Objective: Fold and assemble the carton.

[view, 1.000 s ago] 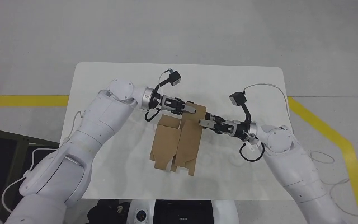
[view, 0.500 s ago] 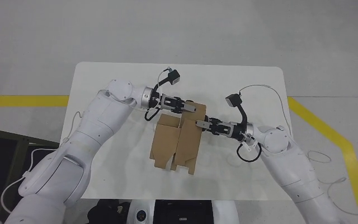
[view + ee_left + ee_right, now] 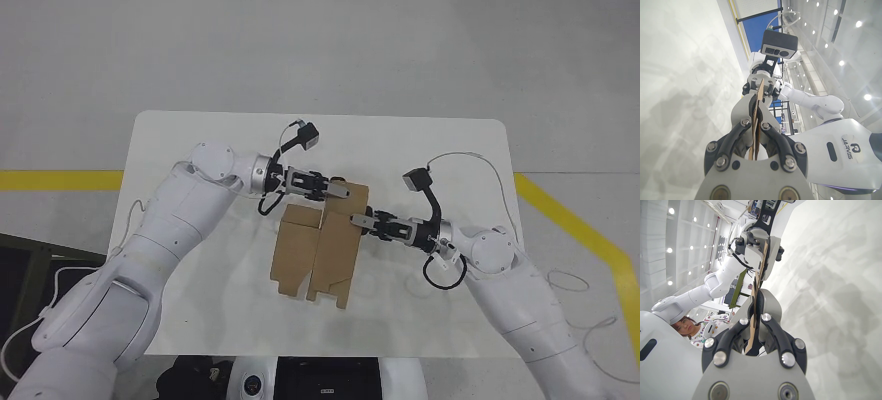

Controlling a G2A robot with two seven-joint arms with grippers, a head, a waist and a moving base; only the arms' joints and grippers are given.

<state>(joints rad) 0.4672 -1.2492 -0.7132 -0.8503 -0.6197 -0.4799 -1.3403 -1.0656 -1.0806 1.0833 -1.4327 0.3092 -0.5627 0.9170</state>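
Chiefly, carton risk: the flat carton (image 3: 315, 255) may tear or slip at its far edge if the two claws pull unevenly, and a crooked fold would follow.
Left claw (image 3: 338, 191): closed tight on the carton's far edge, with the cardboard pinched between both fingers.
Right claw (image 3: 360, 213): likewise clamped on the carton's right side edge, a little nearer than the left claw.
Carton position: over the middle of the bench (image 3: 180, 140), not yet opened out.

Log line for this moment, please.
carton: flattened, not yet assembled | left claw: shut on carton, far edge | right claw: shut on carton, right side
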